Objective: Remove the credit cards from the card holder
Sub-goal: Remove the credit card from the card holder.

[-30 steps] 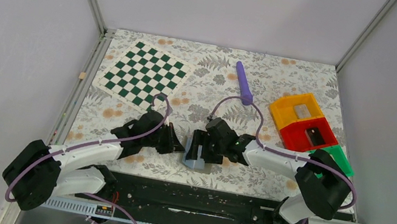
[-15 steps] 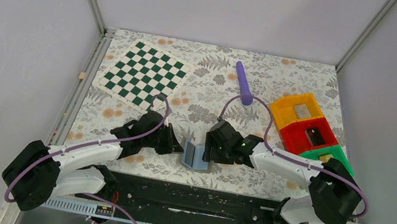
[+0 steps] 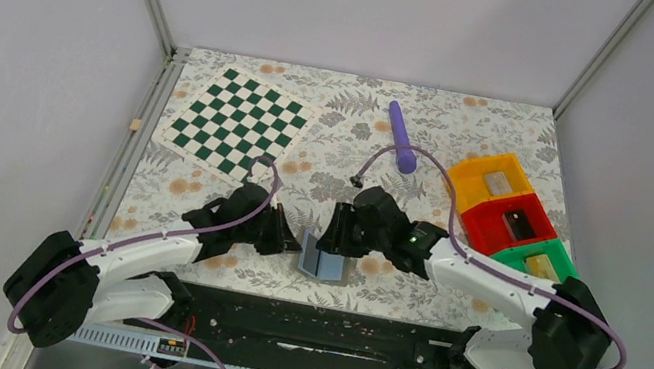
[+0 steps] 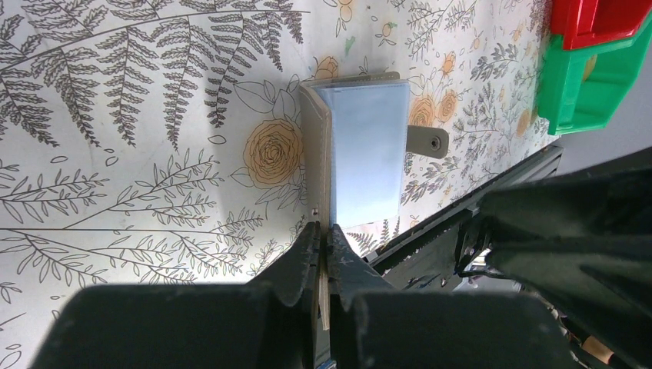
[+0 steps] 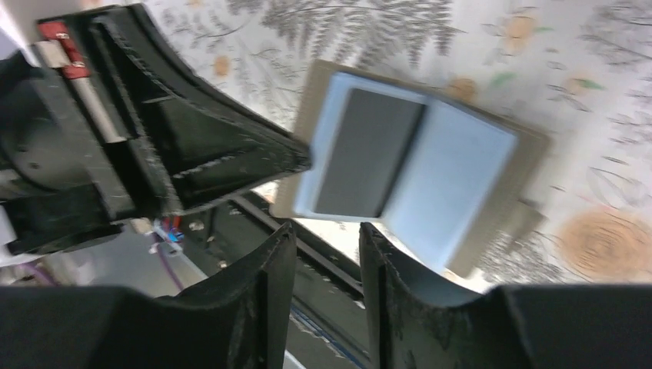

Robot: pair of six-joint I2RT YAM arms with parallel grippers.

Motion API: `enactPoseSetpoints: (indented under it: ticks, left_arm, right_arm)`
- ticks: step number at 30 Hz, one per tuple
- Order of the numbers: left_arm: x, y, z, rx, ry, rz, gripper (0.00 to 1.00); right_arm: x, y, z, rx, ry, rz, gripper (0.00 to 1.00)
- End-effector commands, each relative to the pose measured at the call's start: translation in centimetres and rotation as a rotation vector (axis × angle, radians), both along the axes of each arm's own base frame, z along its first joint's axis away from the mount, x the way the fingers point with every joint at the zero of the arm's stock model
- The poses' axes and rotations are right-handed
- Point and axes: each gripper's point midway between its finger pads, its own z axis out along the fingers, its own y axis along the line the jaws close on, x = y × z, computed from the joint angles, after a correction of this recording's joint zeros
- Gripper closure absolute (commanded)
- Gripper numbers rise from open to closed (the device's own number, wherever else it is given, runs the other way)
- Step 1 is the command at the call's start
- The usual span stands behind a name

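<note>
Fingers of the left tool (image 4: 323,242) pinch shut on one leaf of the small grey hinged card holder (image 4: 367,150) with light blue inner faces, propped open at the middle of the near edge of the fern-printed tabletop (image 3: 347,107). The right tool (image 5: 327,240) hovers just above, slightly parted, empty. It should, I judge, nip the exposed edge of the thin near-black credit card (image 5: 369,152) and slide it along its pocket. The left tool crowds that card; orange, red and green plastic bins (image 3: 480,234) sit well apart, by the right edge.
</note>
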Motion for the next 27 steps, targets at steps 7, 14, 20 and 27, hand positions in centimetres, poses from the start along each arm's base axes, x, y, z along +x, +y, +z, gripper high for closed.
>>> enactPoseSetpoints:
  ticks: [7, 14, 20, 27]
  left_arm:
    - [0.4, 1.8, -1.6, 0.11, 0.025, 0.079, 1.0]
    - [0.6, 3.3, -1.7, 0.19, 0.033, 0.128, 0.83]
    - [1.4, 3.0, 0.0, 0.188, -0.003, 0.124, 0.72]
    - [1.8, 2.5, 1.1, 0.177, -0.023, 0.106, 0.67]
  right_arm:
    - [0.4, 4.3, -2.6, 0.201, 0.108, 0.07, 0.62]
    - [0.7, 2.4, -6.1, 0.184, 0.161, 0.044, 0.64]
    - [0.6, 1.8, -7.1, 0.145, 0.173, 0.032, 0.65]
    - [0.6, 2.0, -7.1, 0.147, 0.178, 0.036, 0.67]
